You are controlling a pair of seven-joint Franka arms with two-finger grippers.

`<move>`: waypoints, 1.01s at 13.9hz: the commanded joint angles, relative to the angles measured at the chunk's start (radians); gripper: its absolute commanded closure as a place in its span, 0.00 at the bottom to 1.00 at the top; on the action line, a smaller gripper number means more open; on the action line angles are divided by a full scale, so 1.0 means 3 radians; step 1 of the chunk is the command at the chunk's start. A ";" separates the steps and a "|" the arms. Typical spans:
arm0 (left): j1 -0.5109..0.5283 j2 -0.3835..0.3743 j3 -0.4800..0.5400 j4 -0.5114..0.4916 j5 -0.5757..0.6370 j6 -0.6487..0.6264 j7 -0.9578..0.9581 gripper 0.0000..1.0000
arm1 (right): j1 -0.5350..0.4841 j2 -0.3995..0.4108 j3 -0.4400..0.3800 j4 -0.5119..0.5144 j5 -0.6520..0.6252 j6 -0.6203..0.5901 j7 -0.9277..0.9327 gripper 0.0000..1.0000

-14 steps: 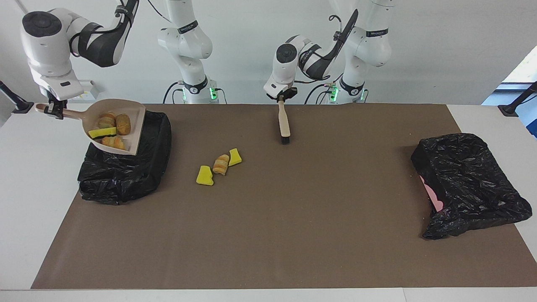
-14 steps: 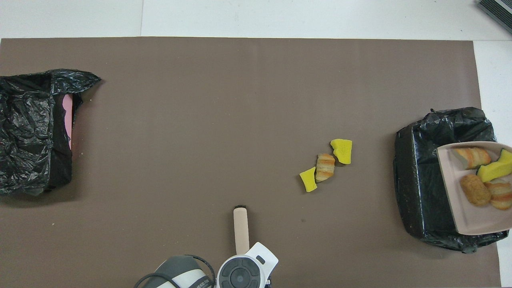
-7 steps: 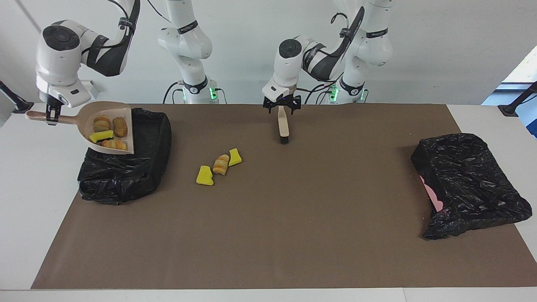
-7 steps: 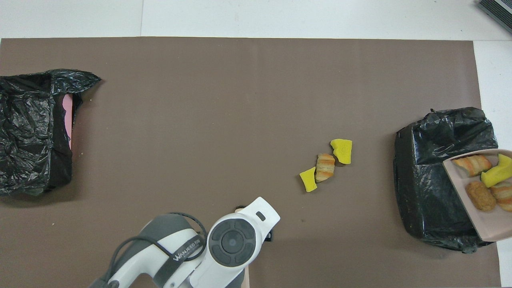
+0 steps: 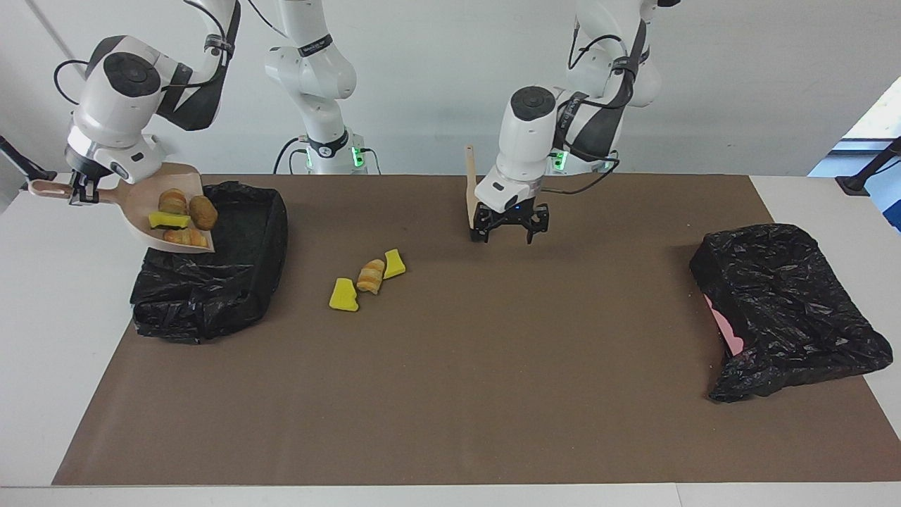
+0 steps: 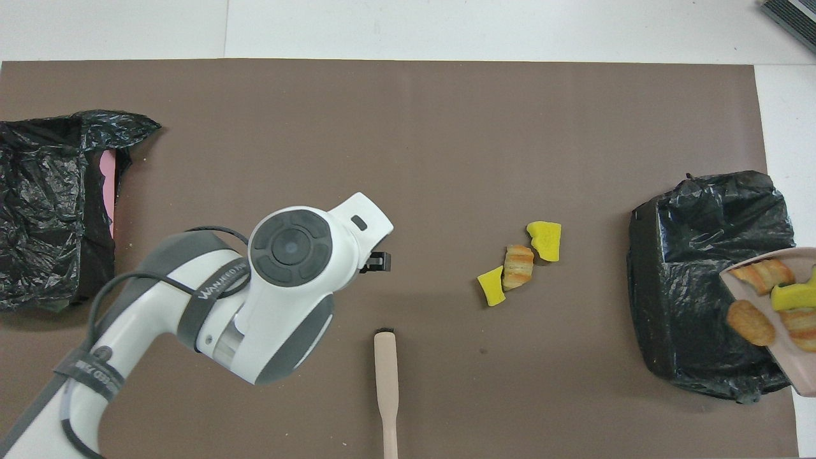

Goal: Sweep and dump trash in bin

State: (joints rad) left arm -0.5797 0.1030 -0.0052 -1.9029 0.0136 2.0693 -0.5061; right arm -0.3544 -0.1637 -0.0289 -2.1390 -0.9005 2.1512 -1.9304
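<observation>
Your white table [image 5: 42,296] carries a brown mat [image 5: 450,394]; the clenched right end effector [image 5: 81,191] tilts the dustpan [image 5: 151,218] of trash [image 5: 179,211] over the bin [image 5: 211,296], while the left end effector [image 5: 508,229] hangs released beside the brush [image 6: 386,376].

I see left gripper [image 5: 508,230] let go of brush [image 5: 470,189], spread wide, shifted off beside it. Brush stands alone. Right gripper [image 5: 79,191] tips dustpan [image 5: 165,211] steeper, pulling back over bin [image 5: 211,282].
</observation>
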 commanded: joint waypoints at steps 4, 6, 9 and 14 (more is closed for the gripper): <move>0.0760 -0.0337 -0.0019 0.0708 0.0041 -0.1118 0.1204 0.00 | 0.0000 -0.0323 0.0014 -0.0269 -0.0321 0.0075 0.0252 1.00; 0.1011 -0.0516 0.0007 0.0780 0.0036 -0.1283 0.1563 0.00 | 0.0000 -0.0344 0.0065 -0.0274 -0.0500 0.0060 0.0553 1.00; 0.1292 -0.0686 0.0012 0.0907 0.0016 -0.1558 0.1728 0.00 | 0.0005 -0.0446 0.0198 -0.0376 -0.0537 -0.0139 0.0783 1.00; 0.1508 -0.0508 0.0079 0.1449 -0.0163 -0.1994 0.2040 0.00 | 0.0168 -0.0646 0.0474 -0.0530 -0.0659 -0.0573 0.1111 1.00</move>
State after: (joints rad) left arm -0.1504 -0.1092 0.0185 -1.5548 -0.0125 1.5201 0.0731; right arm -0.3392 -0.3060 0.0892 -2.2536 -1.0483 2.0346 -1.6572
